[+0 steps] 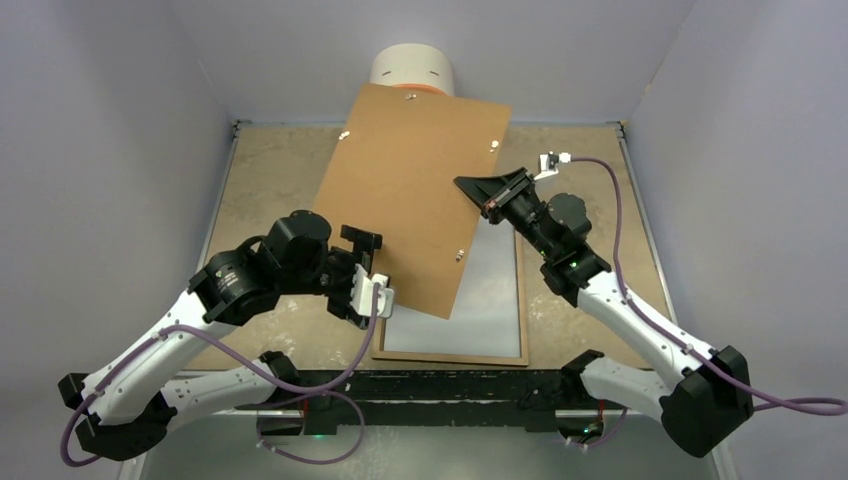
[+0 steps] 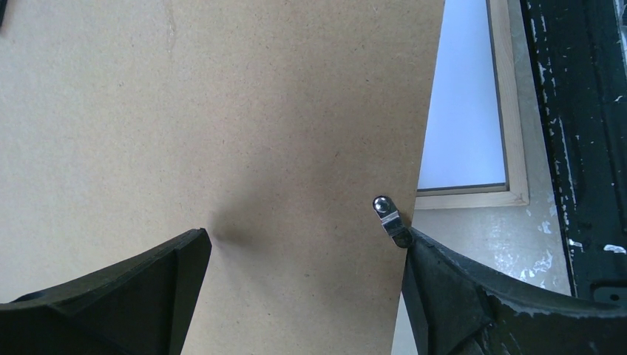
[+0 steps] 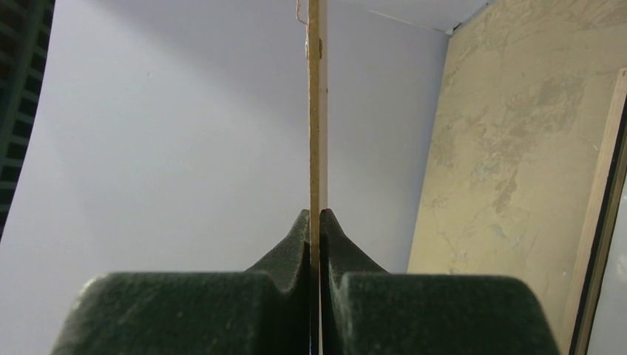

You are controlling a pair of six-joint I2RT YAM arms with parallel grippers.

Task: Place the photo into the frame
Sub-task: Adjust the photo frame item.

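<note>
Board [image 1: 410, 190] of brown fibre hangs tilted over the frame [image 1: 455, 357], which lies back up on the table [image 1: 270, 170] holding a pale sheet, probably the photo [image 1: 490, 290] face down, so only closing up seems to remain; right gripper [image 1: 478, 195] pinches the board's edge, left gripper [image 1: 365, 268] gapes empty beside it.

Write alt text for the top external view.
The right gripper, shut on the edge of a brown backing board, holds it tilted above a wood-backed frame lying on the table with a pale panel inside. The left gripper is open at the board's near left edge.
</note>
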